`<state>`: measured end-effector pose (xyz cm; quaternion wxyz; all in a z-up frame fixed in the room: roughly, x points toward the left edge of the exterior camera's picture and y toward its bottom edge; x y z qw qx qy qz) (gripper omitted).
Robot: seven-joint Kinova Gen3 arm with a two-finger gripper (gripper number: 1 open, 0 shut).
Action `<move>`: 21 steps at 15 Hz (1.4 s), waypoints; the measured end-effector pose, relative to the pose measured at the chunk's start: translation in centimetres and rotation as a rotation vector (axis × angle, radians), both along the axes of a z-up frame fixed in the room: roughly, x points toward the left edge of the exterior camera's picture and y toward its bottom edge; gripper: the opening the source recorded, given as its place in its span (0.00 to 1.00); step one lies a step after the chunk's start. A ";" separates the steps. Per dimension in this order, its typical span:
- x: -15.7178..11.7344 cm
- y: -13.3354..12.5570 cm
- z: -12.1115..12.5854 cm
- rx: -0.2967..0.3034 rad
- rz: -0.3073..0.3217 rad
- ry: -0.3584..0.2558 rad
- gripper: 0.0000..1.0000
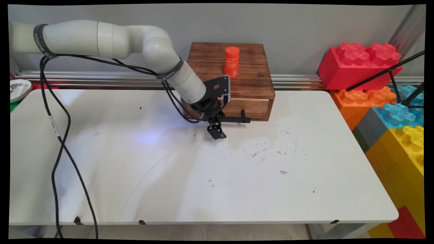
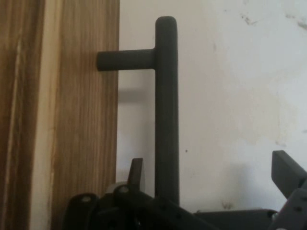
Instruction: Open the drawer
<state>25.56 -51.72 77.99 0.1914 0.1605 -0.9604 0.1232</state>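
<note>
A dark wooden box (image 1: 234, 64) stands at the table's far side with a drawer (image 1: 249, 106) in its front. The drawer's black bar handle (image 1: 235, 119) juts toward me. My gripper (image 1: 216, 126) hangs low at the handle's left end. In the hand view the handle (image 2: 166, 110) runs up the picture beside the drawer front (image 2: 72, 120). It passes between my fingers, close to the left fingertip (image 2: 136, 168) and far from the right one (image 2: 288, 168). The gripper (image 2: 211, 172) is open and not touching the bar. An orange bottle (image 1: 232, 62) stands upright on the box.
Large toy bricks, red (image 1: 359, 66), orange (image 1: 364, 100), blue and yellow (image 1: 403, 159), are stacked off the table's right end. A black tripod leg (image 1: 386, 73) crosses them. Black cables (image 1: 61, 135) hang from the arm at the left. A white table (image 1: 190, 176) lies in front.
</note>
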 end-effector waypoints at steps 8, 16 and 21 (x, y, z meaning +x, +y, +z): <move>-1.0 0.8 -1.0 0.018 0.016 0.008 1.00; -1.7 2.8 -0.8 0.031 0.012 0.021 1.00; -2.2 4.8 -0.3 0.046 0.000 0.030 1.00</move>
